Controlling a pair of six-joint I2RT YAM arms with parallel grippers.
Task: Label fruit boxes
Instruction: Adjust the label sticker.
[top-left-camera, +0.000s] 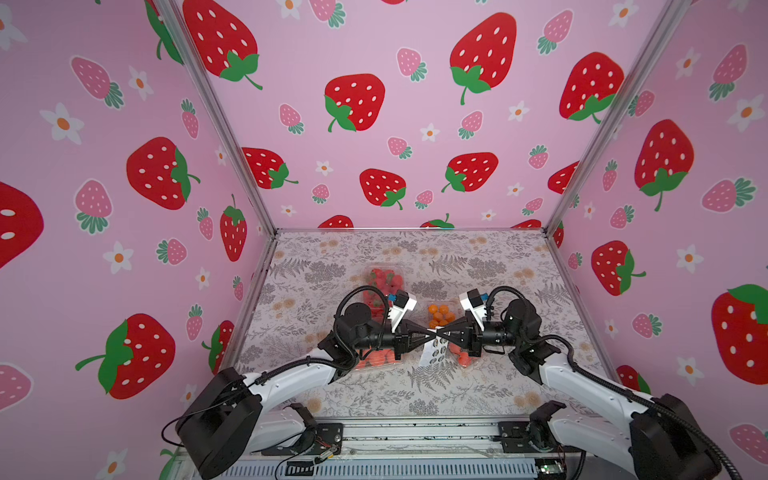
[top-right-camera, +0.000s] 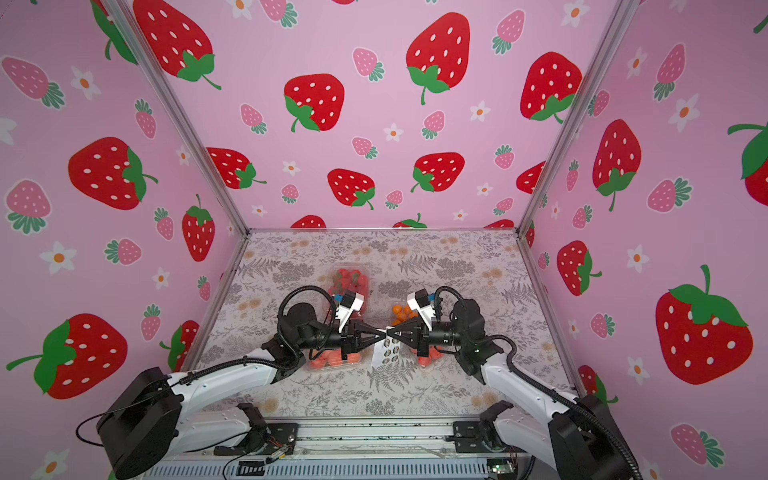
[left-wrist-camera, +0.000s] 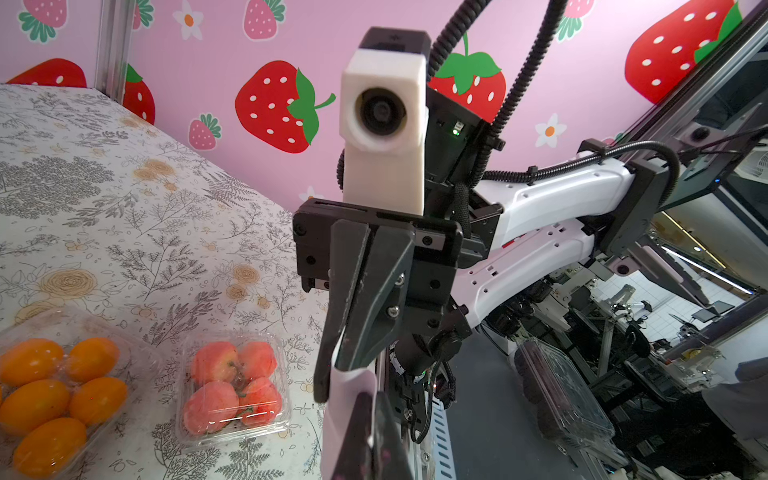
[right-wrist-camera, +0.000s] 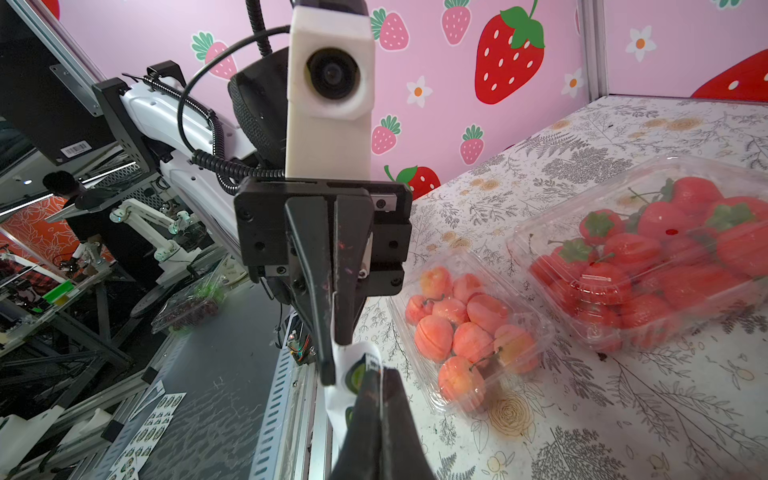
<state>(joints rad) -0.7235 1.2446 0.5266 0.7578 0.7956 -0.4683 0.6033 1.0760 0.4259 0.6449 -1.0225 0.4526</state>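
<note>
Two grippers meet tip to tip at lower centre frame in both top views, left gripper (top-right-camera: 383, 333) and right gripper (top-right-camera: 391, 332) each clenched on one white sticker sheet (top-right-camera: 387, 354), its round dark prints too small to read. Four surround it: strawberry box (top-right-camera: 349, 281) above left, orange box (top-right-camera: 398, 312) above right, large peach box (top-right-camera: 326, 361) lower left, small peach box (top-right-camera: 428, 359) lower right.
</note>
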